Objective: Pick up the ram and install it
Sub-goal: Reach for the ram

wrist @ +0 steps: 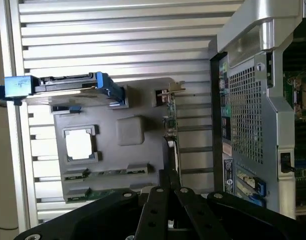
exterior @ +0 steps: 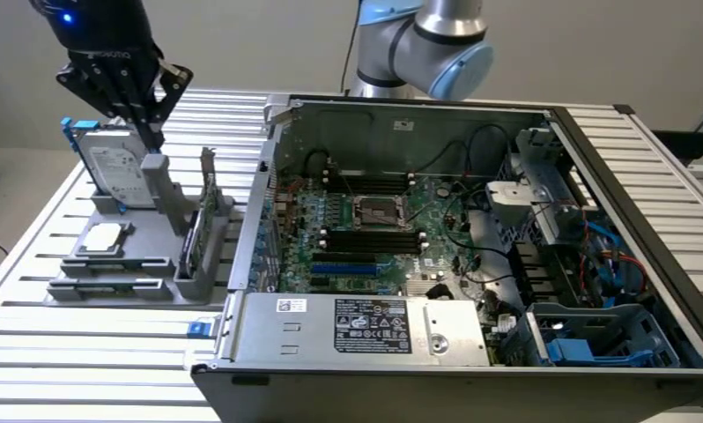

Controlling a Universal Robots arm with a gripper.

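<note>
The ram (wrist: 100, 193) is a thin green stick lying in a slot at one end of the grey holder (wrist: 128, 112); a second similar stick (wrist: 105, 173) lies in the slot beside it. My black gripper (exterior: 151, 141) hangs over the far end of the holder (exterior: 151, 216), just by the hard drive (exterior: 114, 172), well apart from the ram. Its fingers (wrist: 163, 187) meet at the tips (wrist: 168, 175), shut with nothing between them. The motherboard's black slots (exterior: 375, 238) lie inside the open computer case (exterior: 364, 330).
A silver hard drive with blue rails (wrist: 68, 86), a square processor chip (wrist: 79, 144) and an upright expansion card (exterior: 207, 198) share the holder. The case wall (wrist: 245, 100) stands close beside the holder. Everything rests on a slatted metal table (exterior: 46, 352).
</note>
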